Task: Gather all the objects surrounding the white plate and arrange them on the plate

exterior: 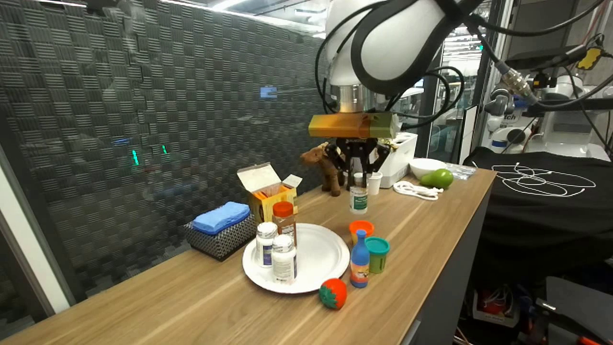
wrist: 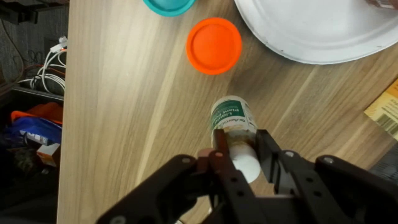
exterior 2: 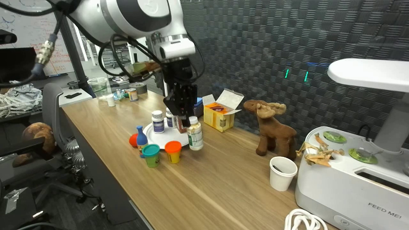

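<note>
End effector (wrist: 240,137) with jaws tight around liquid plant food bottle (wrist: 230,113), orange-lidded jar (wrist: 214,45) and white plate (wrist: 311,34) near it.

“Liquid Plant” bottle (wrist: 235,127), “FEED ME!” appliance (exterior 2: 354,188)

In an exterior view, a checkered wall (exterior: 143,96) stands at ten o'clock, lights (exterior: 230,4) at eleven, a counter (exterior: 287,326) at six. In an exterior view, a whiteboard (exterior 2: 28,32) shows at ten, a chair (exterior 2: 51,105) at nine, dark floor (exterior 2: 70,210) at eight.
</note>
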### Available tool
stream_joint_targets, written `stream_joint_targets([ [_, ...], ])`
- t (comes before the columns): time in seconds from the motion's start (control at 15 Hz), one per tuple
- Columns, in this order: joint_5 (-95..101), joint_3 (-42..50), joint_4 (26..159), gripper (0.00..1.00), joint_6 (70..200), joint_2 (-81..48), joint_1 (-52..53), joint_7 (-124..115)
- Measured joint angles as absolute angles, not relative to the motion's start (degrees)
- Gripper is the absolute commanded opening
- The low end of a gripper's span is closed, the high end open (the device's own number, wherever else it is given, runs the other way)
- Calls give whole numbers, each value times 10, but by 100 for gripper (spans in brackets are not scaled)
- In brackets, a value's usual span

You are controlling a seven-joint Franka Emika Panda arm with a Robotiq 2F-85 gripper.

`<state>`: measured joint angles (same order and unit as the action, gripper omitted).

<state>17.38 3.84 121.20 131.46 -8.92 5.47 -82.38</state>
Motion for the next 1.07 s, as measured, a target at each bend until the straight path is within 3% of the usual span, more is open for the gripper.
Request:
stream_joint_targets([
  [0.4, 212, -9, 1159, 7, 1256, -72, 85, -846],
  [1.07, 167, -34, 1105, 7, 1256, -154, 90, -789],
])
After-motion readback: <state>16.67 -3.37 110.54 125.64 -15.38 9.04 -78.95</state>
